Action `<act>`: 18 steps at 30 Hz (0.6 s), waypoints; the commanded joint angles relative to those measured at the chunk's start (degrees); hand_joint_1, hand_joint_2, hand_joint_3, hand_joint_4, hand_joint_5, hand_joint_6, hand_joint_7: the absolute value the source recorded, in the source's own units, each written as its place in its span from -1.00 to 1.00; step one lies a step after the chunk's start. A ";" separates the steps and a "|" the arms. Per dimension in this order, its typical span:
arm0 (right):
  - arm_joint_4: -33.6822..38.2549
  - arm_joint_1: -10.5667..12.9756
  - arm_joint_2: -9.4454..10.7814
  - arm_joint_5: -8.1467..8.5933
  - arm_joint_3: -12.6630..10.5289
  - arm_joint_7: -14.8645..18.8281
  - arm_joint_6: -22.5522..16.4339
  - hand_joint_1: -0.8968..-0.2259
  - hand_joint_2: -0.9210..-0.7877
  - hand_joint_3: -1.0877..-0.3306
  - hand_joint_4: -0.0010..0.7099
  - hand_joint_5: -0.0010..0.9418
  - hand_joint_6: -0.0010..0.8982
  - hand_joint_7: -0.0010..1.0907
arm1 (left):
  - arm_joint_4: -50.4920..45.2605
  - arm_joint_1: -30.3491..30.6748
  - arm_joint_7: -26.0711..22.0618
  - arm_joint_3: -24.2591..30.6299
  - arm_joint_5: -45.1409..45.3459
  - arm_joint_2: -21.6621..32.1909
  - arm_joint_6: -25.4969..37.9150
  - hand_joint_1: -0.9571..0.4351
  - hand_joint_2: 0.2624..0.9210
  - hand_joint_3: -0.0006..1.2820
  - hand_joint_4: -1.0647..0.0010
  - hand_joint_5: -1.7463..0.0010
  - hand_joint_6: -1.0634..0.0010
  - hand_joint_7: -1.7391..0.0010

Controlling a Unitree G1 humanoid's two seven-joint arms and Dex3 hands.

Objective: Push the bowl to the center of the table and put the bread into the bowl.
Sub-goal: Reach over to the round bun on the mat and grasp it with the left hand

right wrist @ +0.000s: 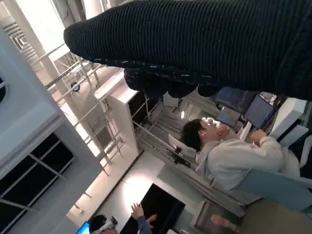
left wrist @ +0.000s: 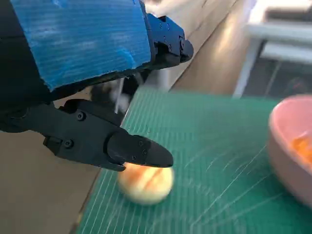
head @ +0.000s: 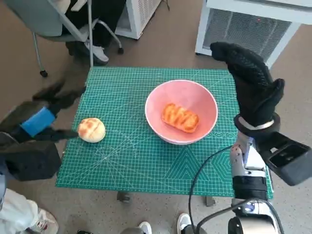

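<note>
Bread rolls, one waiting and one already sitting in the bowl

Black left robot hand with blue tape over its back (head: 46, 119) is hovering at the left edge of the green cutting-mat-covered table (head: 131, 161), its fingers (left wrist: 141, 152) spreading apart and gripping nothing, one fingertip lying just over the round, pale golden bread roll (head: 91, 129), probably lining up to take it. Further right, the pink round bowl (head: 181, 111) is standing near the middle of the table, so the push is looking done, and a glazed, oblong bread piece (head: 180, 117) is lying inside it. Rightmost, the black knitted-glove right robot hand (head: 251, 83) is standing raised above the table's right edge, apart from the bowl and holding nothing, fingers stretching out; it seems to be keeping clear.
</note>
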 commanded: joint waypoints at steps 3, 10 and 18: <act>3.16 -1.11 -0.21 1.44 -0.53 2.18 -0.74 -0.05 -1.00 -0.15 -1.00 0.03 -1.00 0.24 | 3.88 0.16 1.44 -4.24 1.88 -0.55 0.54 -0.19 0.78 -1.00 0.88 0.99 0.53 0.99; 3.84 -1.58 -0.87 1.38 -0.74 3.16 -1.39 -0.05 -1.00 -0.15 -1.00 0.05 -1.00 0.26 | 12.96 -4.16 2.92 -11.12 4.92 -3.29 1.21 -0.06 0.69 -0.99 0.74 0.97 0.42 0.96; 2.99 -1.35 -1.29 1.64 -0.86 3.32 -0.68 -0.04 -1.00 -0.17 -1.00 0.04 -1.00 0.26 | 24.58 -9.53 6.85 -17.34 8.32 -7.32 0.21 0.09 0.69 -0.99 0.46 0.97 0.21 0.92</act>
